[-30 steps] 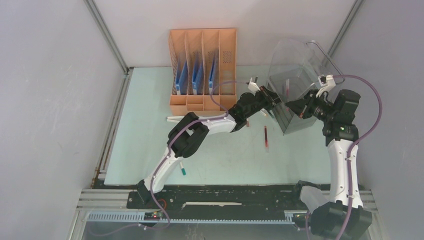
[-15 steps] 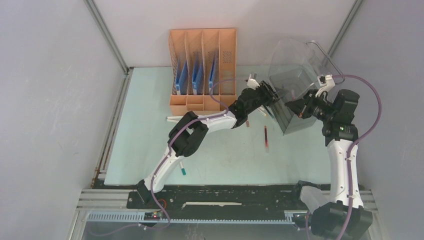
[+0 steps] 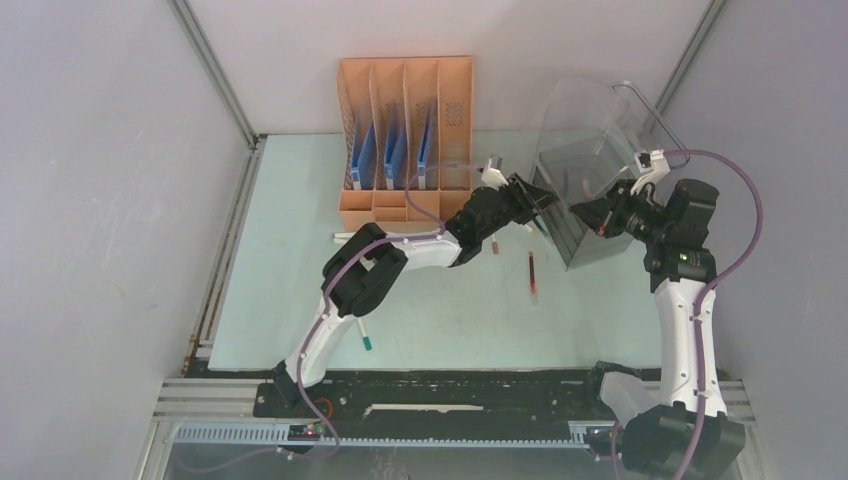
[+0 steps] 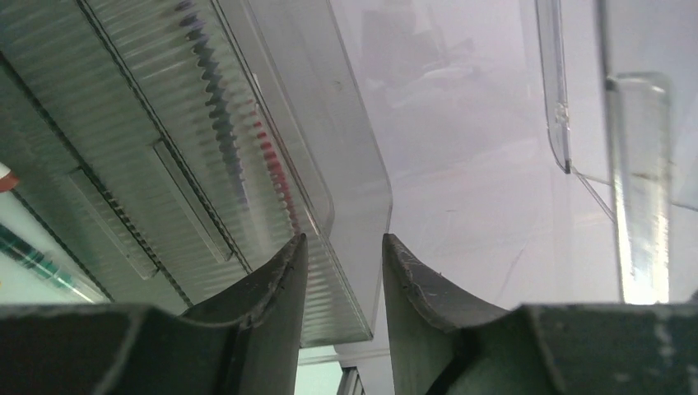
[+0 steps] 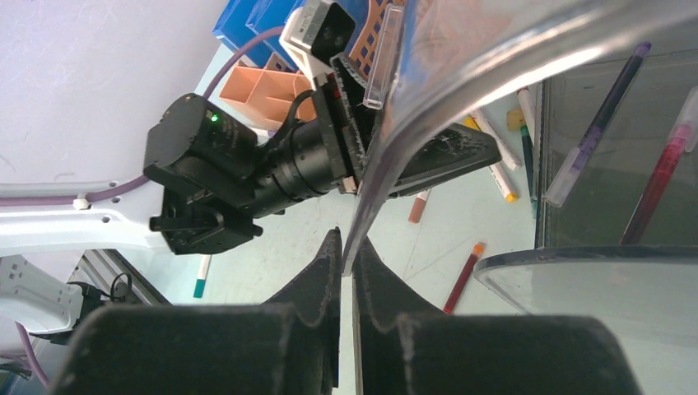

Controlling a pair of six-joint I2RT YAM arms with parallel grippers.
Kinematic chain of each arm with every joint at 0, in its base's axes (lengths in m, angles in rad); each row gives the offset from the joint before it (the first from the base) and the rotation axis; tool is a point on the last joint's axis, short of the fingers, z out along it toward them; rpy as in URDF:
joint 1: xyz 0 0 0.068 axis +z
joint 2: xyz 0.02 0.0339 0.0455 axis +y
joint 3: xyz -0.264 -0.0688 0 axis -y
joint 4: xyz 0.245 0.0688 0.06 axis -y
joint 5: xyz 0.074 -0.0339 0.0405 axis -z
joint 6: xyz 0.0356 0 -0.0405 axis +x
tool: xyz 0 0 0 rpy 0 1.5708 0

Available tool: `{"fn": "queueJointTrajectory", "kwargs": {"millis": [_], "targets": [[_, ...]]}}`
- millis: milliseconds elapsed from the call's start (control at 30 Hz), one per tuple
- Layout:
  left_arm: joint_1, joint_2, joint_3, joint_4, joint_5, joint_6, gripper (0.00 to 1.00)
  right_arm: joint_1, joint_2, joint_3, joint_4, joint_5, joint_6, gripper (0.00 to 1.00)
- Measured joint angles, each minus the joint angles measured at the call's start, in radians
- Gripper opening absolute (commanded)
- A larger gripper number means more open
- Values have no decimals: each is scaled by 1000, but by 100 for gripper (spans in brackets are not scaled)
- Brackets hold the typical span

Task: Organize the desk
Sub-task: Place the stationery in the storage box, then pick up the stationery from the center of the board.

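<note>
The desk is a pale mint-green tabletop. At its back right stands a clear smoky bin. My right gripper is shut on the thin edge of the bin's clear flap and holds it raised. Inside the bin lie a purple pen and a red pen. My left gripper hovers at the bin's open front. Its jaws stand open with nothing between them, and the bin's ribbed wall lies just beyond.
An orange file rack with blue folders stands at the back. Loose on the desk are a red pen, a teal-tipped marker, a white pen and markers by the bin's front.
My left jaws have parted from shut to open, and the left gripper has drawn back a little to the left of the bin. The right arm has not moved.
</note>
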Motion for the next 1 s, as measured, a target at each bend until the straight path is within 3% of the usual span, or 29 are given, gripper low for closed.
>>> {"fn": "queueJointTrajectory", "kwargs": {"millis": [367, 633, 933, 1000], "targets": [[0, -198, -288, 51, -24, 150, 44, 1, -1, 0, 0, 1, -4, 9], [-22, -364, -479, -39, -126, 333, 46, 7, -1, 0, 0, 3, -7, 9], [-177, -483, -561, -199, -424, 659, 51, 8, -1, 0, -1, 4, -7, 9], [-211, -507, -578, -209, -496, 734, 60, 8, -2, 0, -1, 4, -7, 9]]}}
